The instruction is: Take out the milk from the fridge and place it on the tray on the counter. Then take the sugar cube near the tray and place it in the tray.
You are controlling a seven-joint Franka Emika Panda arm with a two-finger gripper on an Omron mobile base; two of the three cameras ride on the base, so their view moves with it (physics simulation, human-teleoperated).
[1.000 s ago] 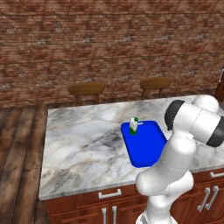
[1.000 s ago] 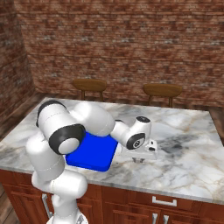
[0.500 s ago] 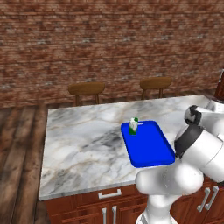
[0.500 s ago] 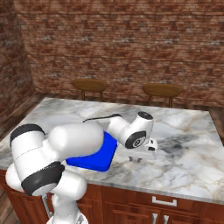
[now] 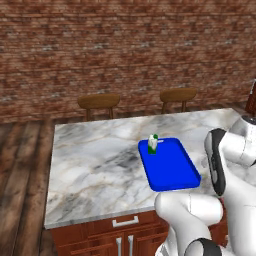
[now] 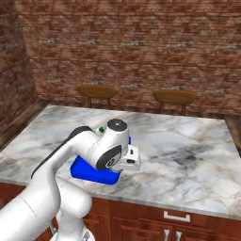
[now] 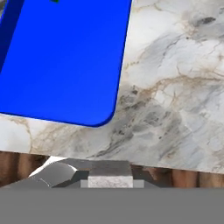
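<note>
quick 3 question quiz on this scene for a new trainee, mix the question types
1. True or false: the milk stands upright on the tray.
2. What is the tool shut on? A) nothing B) the sugar cube C) the milk
3. Fill in: behind the counter stand ___ wooden chairs.

Key: 1 true; 2 B; 3 two.
</note>
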